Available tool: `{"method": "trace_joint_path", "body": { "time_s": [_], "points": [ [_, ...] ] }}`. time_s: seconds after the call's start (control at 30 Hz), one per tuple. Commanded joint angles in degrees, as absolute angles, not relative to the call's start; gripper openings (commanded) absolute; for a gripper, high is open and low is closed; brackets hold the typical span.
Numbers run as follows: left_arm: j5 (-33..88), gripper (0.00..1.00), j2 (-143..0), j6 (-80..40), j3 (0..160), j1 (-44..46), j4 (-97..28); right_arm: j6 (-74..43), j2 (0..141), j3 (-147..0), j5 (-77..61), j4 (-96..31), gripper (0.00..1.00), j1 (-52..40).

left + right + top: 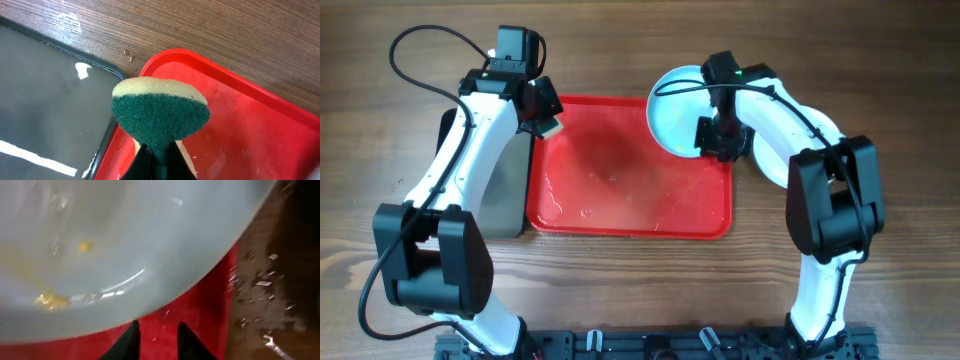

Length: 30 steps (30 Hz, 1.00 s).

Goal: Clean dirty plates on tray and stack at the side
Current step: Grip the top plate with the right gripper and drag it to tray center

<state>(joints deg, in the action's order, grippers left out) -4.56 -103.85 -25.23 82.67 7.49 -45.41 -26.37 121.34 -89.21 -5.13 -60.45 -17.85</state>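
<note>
A pale mint-blue plate [675,110] sits tilted over the far right corner of the red tray [620,185]. In the right wrist view the plate [125,240] fills the top and carries yellow food bits. My right gripper [718,140] is at the plate's near edge. Its fingers [157,335] are apart just below the rim, with only the red tray [200,325] between them. My left gripper [548,122] is shut on a green-and-yellow sponge [160,115] above the tray's far left corner [260,130]. Another pale plate [775,165] lies right of the tray, mostly hidden under my right arm.
A black tray with a grey bottom [505,195] lies against the red tray's left side and also shows in the left wrist view [45,115]. The red tray's floor is wet. Water drops lie on the wooden table [270,280] right of the tray.
</note>
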Motion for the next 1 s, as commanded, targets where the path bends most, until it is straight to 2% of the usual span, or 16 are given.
{"method": "trace_joint_path", "body": {
  "time_s": [0.0,0.23,0.37,0.43,0.57,0.77,0.93,0.97],
  "points": [
    [-4.10,0.04,-104.27,-26.17,82.39,7.60,-45.19,-23.94,122.37,-88.49,-8.88,-62.98,0.25,-23.00],
    [-4.10,0.04,-104.27,-26.17,82.39,7.60,-44.62,-23.05,121.67,-91.07,-10.17,-63.48,0.25,-33.85],
    [-4.10,0.04,-104.27,-26.17,82.39,7.60,-44.62,-25.91,120.51,-96.90,-4.19,-62.13,0.33,-28.45],
    [-4.10,0.04,-104.27,-26.15,82.39,7.60,-44.62,-25.06,120.09,-98.04,-3.86,-57.74,0.37,-22.52],
    [-4.10,0.04,-104.27,-26.17,82.39,7.60,-44.60,-20.45,121.27,-97.78,-4.05,-51.03,0.38,-11.97],
    [-4.10,0.04,-104.27,-26.17,82.39,7.60,-44.62,-16.32,126.15,-97.76,-3.51,-37.04,0.38,-10.66],
    [-4.10,0.04,-104.27,-26.17,82.39,7.60,-44.62,-11.97,128.81,-97.76,-3.62,-35.03,0.39,-10.44],
    [-4.10,0.04,-104.27,-26.17,82.39,7.60,-44.62,-11.99,128.95,-97.76,-3.42,-34.98,0.34,-10.41]
  ]
}}
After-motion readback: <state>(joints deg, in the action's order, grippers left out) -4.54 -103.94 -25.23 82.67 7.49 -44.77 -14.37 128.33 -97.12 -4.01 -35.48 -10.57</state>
